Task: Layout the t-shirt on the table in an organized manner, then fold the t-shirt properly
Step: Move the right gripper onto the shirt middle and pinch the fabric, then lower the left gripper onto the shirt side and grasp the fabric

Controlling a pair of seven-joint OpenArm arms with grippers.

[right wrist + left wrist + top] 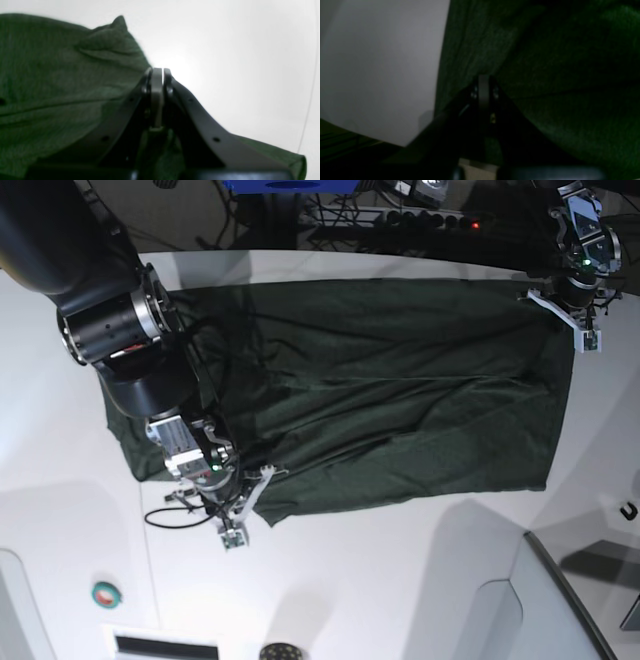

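Observation:
The dark green t-shirt [400,400] lies spread and wrinkled across the white table [380,600]. My left gripper [585,338] is at the shirt's far right corner. In the left wrist view it [483,78] is shut, with t-shirt cloth [570,75] to its right and bare table [382,62] to its left. My right gripper [235,535] is at the near left edge of the shirt. It [160,71] is shut on the t-shirt [50,75], whose cloth runs between the jaws, with white table [237,50] ahead.
A small teal and red disc [105,592] lies near the front left, and a dark round object [280,652] sits at the front edge. A small black hook [628,510] is at the right. Cables and a power strip [430,220] run behind the table.

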